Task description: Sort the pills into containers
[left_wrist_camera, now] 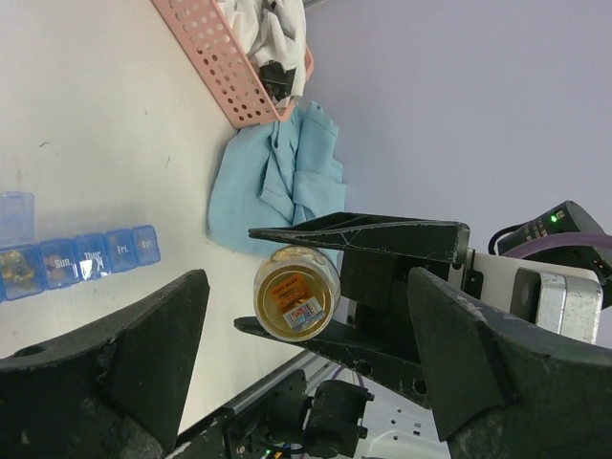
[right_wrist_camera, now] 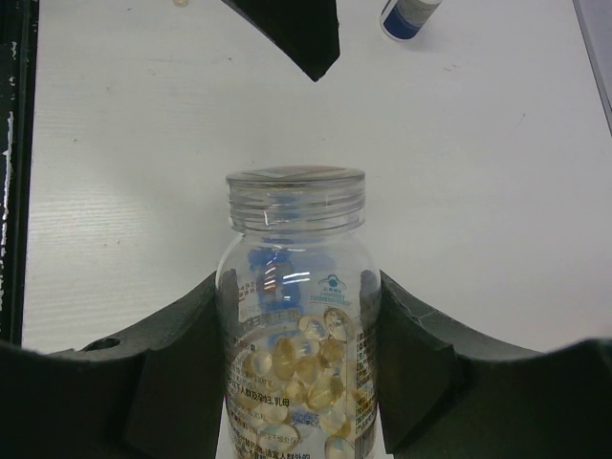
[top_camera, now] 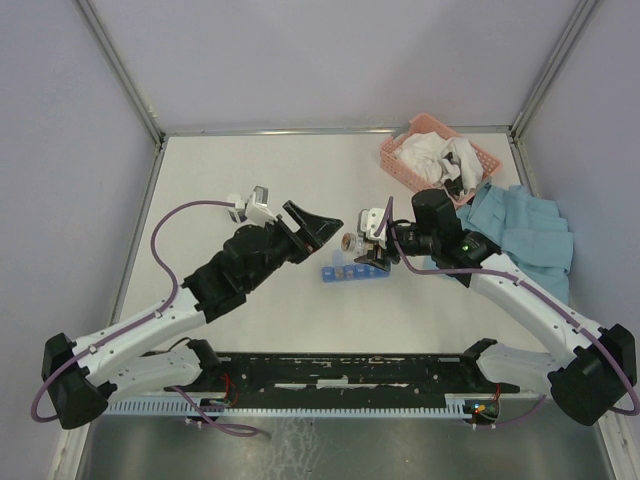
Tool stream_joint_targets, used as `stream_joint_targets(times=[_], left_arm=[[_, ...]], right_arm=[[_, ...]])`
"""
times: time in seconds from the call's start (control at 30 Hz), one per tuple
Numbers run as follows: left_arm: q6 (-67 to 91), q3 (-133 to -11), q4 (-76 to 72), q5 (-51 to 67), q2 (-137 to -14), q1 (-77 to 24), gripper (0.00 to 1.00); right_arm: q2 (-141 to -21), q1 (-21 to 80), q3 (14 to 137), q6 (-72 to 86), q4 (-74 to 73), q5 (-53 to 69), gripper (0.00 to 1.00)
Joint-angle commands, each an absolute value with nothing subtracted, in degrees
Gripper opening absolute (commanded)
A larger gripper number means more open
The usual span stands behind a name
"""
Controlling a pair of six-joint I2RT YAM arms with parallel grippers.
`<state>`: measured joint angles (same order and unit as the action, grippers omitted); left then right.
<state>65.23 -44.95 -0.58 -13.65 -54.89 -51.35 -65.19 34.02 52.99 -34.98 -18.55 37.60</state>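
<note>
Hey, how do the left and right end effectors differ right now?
The left end effector is open and empty; the right end effector is closed on a clear pill bottle. The left's fingers stand wider apart than the right's. Both are black, two-fingered, and point toward each other above the table.

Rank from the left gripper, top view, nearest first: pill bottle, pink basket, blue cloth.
1. pill bottle, held by the right gripper, just right of the left gripper.
2. pink basket, far right corner.
3. blue cloth, right edge, beside the right arm.
</note>
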Motion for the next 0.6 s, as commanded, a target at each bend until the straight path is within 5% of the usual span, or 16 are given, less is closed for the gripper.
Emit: stream_joint_targets(times=[0.0, 0.57], left_arm=[[69.3, -47.3, -4.0, -16.0, -56.6, -52.4, 0.9], [70.7, -48.9, -5.1, -18.4, -60.4, -56.2, 0.79]], right_arm=[[-64.5, 34.4, 53.4, -35.9, -15.6, 36.6, 0.11], [-64.5, 34.5, 53.5, -35.8, -15.7, 36.4, 0.11]])
